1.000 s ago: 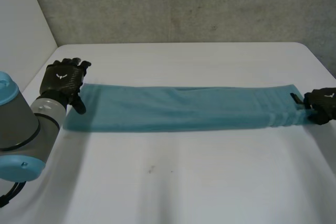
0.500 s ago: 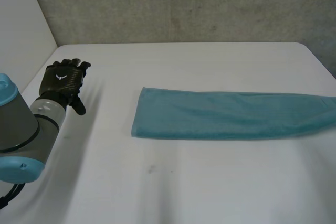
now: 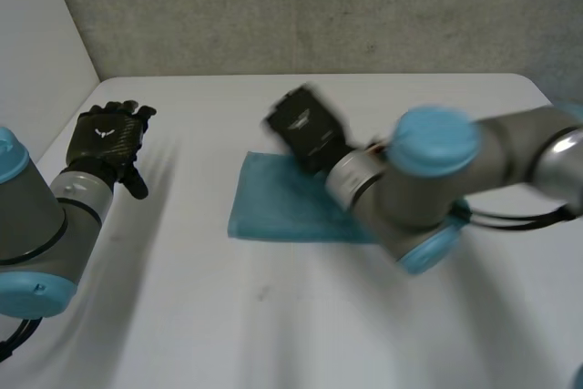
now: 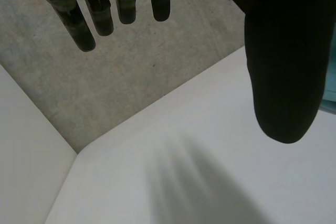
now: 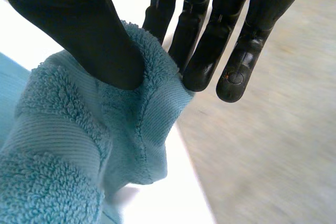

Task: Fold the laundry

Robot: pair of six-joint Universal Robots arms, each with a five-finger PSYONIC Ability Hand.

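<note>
Pinching one end of the teal towel (image 3: 273,202) between thumb and fingers, the right hand (image 3: 305,129) hangs above the cloth's far edge near its left end in the head view, its arm stretched across the rest of the towel lying flat on the white table (image 3: 364,316). The left hand (image 3: 109,138) rests well apart at the table's left side, fingers spread and holding nothing. With no hand pinning the lower layer, a drag from the arm could slide or bunch it, and the fold would likely land askew.

From the left wrist view, the left hand (image 4: 283,51) shows straight, relaxed fingers (image 4: 89,19) over bare table, a sliver of towel (image 4: 331,98) off beside the thumb. A grey concrete wall (image 4: 131,77) meets the table's far corner.

From the right wrist view, the right hand (image 5: 68,19) presses its thumb into the towel's (image 5: 63,150) ribbed hem against the fingers (image 5: 210,40), which run nearly straight behind it. The grip looks shallow, taking little cloth: a jolt could let the hem slip free before the ends meet, and the loose terry bunched beneath the thumb may set down creased.

Smooth white tabletop, rough grey wall (image 3: 319,6) behind, a plain white panel (image 3: 36,43) at the left.
</note>
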